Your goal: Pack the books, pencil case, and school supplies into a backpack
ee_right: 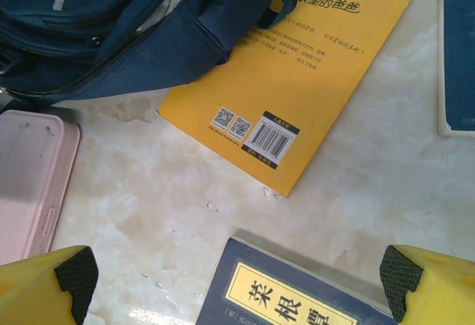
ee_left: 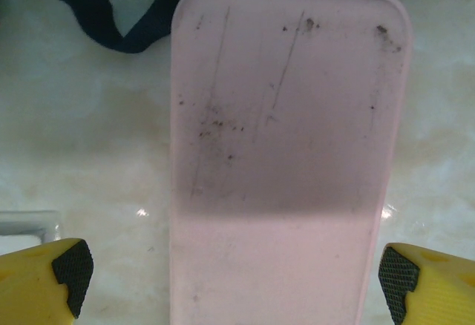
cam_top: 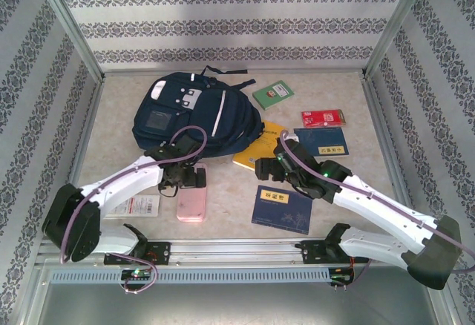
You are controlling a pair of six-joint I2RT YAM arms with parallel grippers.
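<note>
**Marbled desk, both jaws released: squaring up on the pencil case**

Pale marbled desk (cam_top: 226, 214), walled by patterned panels, is carrying everything, and nothing appears to be packed yet.

Left jaws are standing fully released. Their black ribbed pads (ee_left: 70, 274) are hanging on either side of the middle of the flat pink rounded plastic pencil case (ee_left: 286, 154), clear of its edges and gripping nothing. For a sound pickup, I judge, they should be dropping straight down until the pads are level with the case's thin sides. They should be staying centred so that both pads meet it together, since a shallow bite on something lying this flat may slip off.

Right jaws are likewise spread wide and empty, hovering over the thin dark navy book with a yellow title label (ee_right: 297, 299).

Beyond it, the orange-yellow paperback (ee_right: 297, 80) is lying with one corner tucked under the large dark navy fabric backpack (ee_right: 111, 28). The backpack is resting flat at the back left of the desk, just beyond the case. Whether its main zip is open I cannot tell, and that needs settling first.

Farther right, a second navy book (cam_top: 320, 141), a small red booklet (cam_top: 323, 118) and a small green booklet (cam_top: 272, 95) are waiting. A white packet with red print (cam_top: 133, 206) is lying near the left arm.
</note>
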